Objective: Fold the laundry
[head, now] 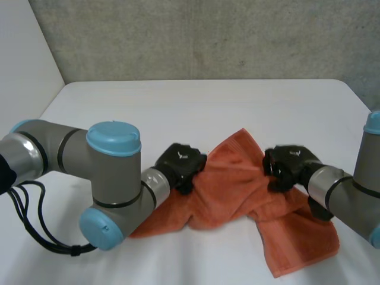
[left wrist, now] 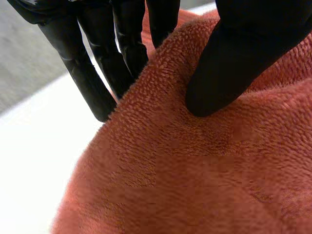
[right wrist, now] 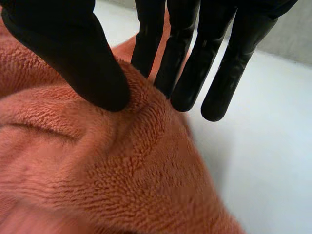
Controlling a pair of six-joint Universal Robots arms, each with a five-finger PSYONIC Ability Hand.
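White table (head: pixel 202 107); grey concrete wall (head: pixel 208 35) at 12 o'clock. Orange towel (head: pixel 237 190) lies crumpled at 6 o'clock. The left hand (head: pixel 180 163) and right hand (head: pixel 288 166) each pinch its edge.

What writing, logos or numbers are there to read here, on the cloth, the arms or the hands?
No text can be read.
A small pale mark on the back of the left hand: too small to read.
A like mark on the right hand: too small to read.
The towel, arms and table: no writing.
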